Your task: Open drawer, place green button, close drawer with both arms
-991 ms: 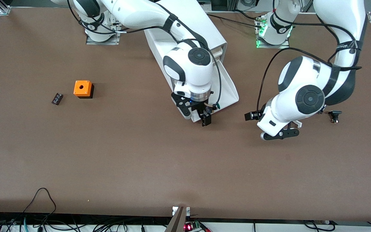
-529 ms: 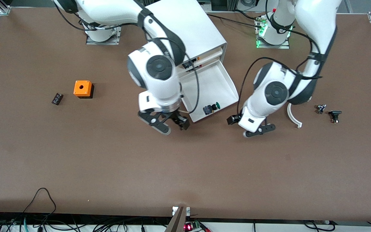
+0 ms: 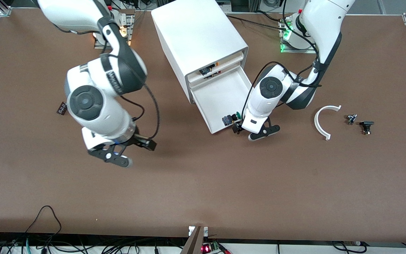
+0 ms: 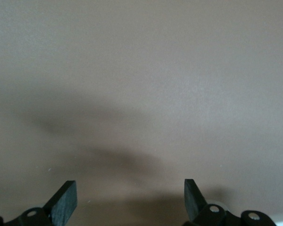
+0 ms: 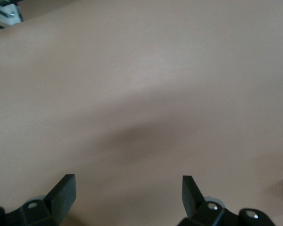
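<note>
In the front view, the white cabinet (image 3: 199, 35) stands on the brown tabletop (image 3: 203, 183) between the two arm bases, and its lowest drawer (image 3: 220, 97) is pulled out toward the camera. The button (image 3: 232, 117) with the green cap lies inside this drawer, in the corner nearest to the camera on the side of the left arm. The left hand (image 3: 250, 131) is low, just beside that corner of the drawer, at its front edge; its fingers are spread and hold nothing. The right hand (image 3: 132, 153) hangs over the bare tabletop, well apart from the cabinet toward the right arm's end, also spread and empty. A small black part (image 3: 62, 108) lies near the right arm's end, partly hidden by the arm. A white curved piece (image 3: 323, 120) and two small dark parts (image 3: 360, 121) lie toward the left arm's end, away from the cabinet. In the left wrist view, the two fingers (image 4: 66, 200) are wide apart over plain tabletop with a soft shadow. In the right wrist view, the fingers (image 5: 63, 193) are also wide apart with only tabletop between them.
</note>
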Controlling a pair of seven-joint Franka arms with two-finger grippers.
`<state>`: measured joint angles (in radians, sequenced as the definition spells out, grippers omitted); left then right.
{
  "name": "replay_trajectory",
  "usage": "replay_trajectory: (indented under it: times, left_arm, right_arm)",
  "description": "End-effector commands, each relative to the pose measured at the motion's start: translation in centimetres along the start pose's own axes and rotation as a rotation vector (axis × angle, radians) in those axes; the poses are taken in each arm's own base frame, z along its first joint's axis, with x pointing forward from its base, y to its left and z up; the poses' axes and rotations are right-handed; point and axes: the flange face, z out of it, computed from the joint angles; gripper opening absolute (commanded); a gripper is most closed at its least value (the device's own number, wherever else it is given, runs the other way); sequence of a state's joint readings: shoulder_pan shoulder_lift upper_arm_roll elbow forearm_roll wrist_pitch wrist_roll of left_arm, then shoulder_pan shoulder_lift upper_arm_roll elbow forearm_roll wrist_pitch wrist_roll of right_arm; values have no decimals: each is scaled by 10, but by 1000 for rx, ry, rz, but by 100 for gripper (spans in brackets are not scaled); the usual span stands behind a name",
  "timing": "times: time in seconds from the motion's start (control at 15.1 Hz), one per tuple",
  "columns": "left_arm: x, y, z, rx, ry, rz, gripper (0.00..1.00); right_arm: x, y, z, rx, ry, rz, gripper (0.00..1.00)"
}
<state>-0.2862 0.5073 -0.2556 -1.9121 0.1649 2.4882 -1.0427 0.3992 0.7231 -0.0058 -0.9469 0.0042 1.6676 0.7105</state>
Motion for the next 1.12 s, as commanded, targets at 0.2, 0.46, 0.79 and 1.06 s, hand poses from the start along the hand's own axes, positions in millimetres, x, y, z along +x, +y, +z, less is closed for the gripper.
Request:
replay_trajectory:
  times: [0.2, 0.46, 0.79, 1.06]
  left_arm:
    - [-25, 14, 14, 10, 9, -24, 100]
    - [-61, 20, 22, 31, -20, -54, 100]
    - [-103, 16, 28, 55, -68, -18, 100]
    - [-136, 17, 27, 65, -95, -23, 100]
  right_arm:
    - [40, 96, -29, 1, -51, -110, 100]
    - [43, 149, -57, 8, -35, -109, 100]
    - [34, 204, -92, 22, -9, -178, 100]
    - [2, 231, -119, 30, 31, -225, 100]
